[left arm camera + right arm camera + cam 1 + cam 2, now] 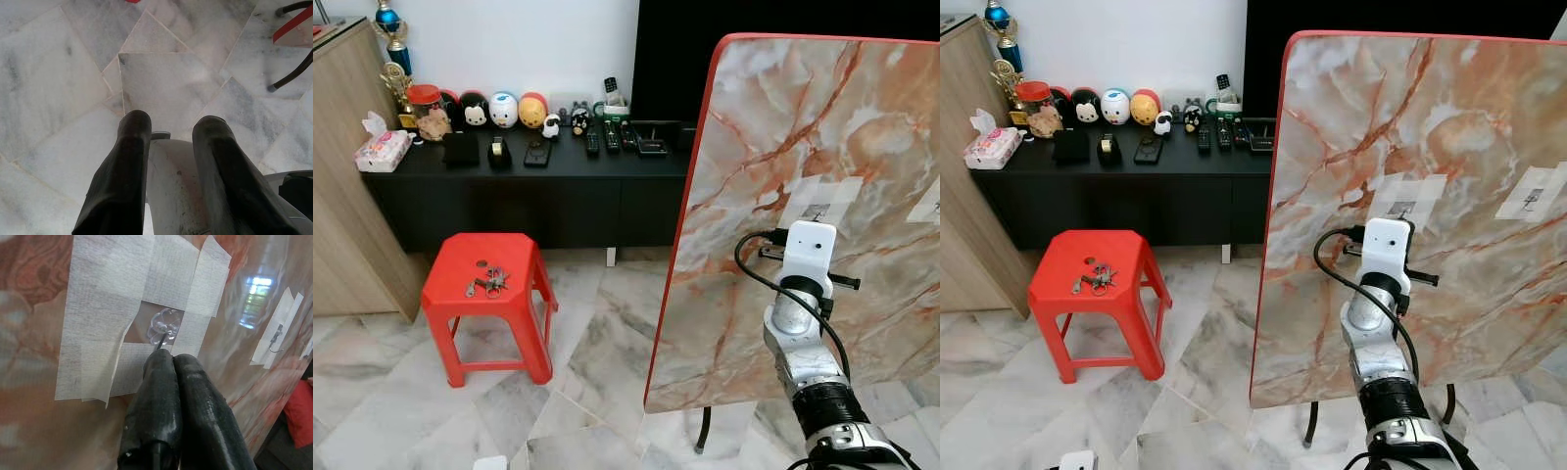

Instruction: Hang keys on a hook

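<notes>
Right wrist view puts your right gripper [166, 357] hard up against the clear hook [164, 325] taped to the tilted marble board [822, 127], its two black fingers pressed together with nothing between them that you can make out. The keys [487, 284] lie on the red stool [484, 269], well apart from the board, so the thing you are meant to hang is not in either gripper. Your left gripper [171, 147] hangs over the marble floor [58, 73] with its fingers spread and empty.

Your main risk, as I judge it, is pressing on at the hook with no keys in the grip, which gains you nothing. The fingertips sit right at the hook's wire tip, so a push forward could bend it or peel the tape [107, 308] that holds it. The board stands tilted on thin legs, and a shove from the arm might rock it. A second taped hook [277, 335] sits further along the board; drifting toward it would cost you your alignment. When you fetch the keys, they lie flat on the stool top, so a shallow pinch could slide them off the edge
</notes>
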### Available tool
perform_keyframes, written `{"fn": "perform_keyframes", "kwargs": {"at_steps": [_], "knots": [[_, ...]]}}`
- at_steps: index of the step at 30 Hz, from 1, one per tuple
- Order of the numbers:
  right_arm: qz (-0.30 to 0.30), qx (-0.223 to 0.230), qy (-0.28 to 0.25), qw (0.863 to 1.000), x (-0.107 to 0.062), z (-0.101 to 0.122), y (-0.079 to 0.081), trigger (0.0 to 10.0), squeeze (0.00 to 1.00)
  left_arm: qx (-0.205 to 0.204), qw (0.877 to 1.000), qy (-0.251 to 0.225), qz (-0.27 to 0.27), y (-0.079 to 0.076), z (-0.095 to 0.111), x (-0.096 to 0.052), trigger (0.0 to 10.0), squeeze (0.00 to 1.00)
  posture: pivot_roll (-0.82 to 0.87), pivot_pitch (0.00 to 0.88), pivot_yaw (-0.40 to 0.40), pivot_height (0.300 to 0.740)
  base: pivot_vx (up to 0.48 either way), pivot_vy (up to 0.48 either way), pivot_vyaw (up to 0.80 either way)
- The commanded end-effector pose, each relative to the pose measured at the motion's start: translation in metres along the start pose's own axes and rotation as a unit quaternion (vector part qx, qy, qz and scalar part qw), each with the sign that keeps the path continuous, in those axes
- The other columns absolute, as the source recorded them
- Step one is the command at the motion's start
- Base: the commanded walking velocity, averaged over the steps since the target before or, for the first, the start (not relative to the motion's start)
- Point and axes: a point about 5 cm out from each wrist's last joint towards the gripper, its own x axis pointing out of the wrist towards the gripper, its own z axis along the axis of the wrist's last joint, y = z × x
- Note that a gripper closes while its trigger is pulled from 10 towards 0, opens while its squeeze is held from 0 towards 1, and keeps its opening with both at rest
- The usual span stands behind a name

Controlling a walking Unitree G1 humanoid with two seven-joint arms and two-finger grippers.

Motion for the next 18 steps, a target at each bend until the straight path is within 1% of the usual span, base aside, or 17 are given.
{"fn": "perform_keyframes", "kwargs": {"at_steps": [1,18], "knots": [[0.002,-0.009,0.004,1.0,0.0016,-0.0002,-0.0009,10.0,0.0,-0.008,0.999,0.038,-0.012,-0.0066,-0.0199,-0.0051,10.0,0.0,0.08,0.0,-0.097,0.74,0.0,0.0,0.0],[0.026,-0.039,0.015,0.999,-0.0013,-0.0042,0.0048,10.0,0.0,-0.006,0.999,0.038,-0.011,-0.0063,-0.0196,-0.005,10.0,0.0,0.08,0.0,-0.097,0.74,0.0,0.0,0.0]]}}
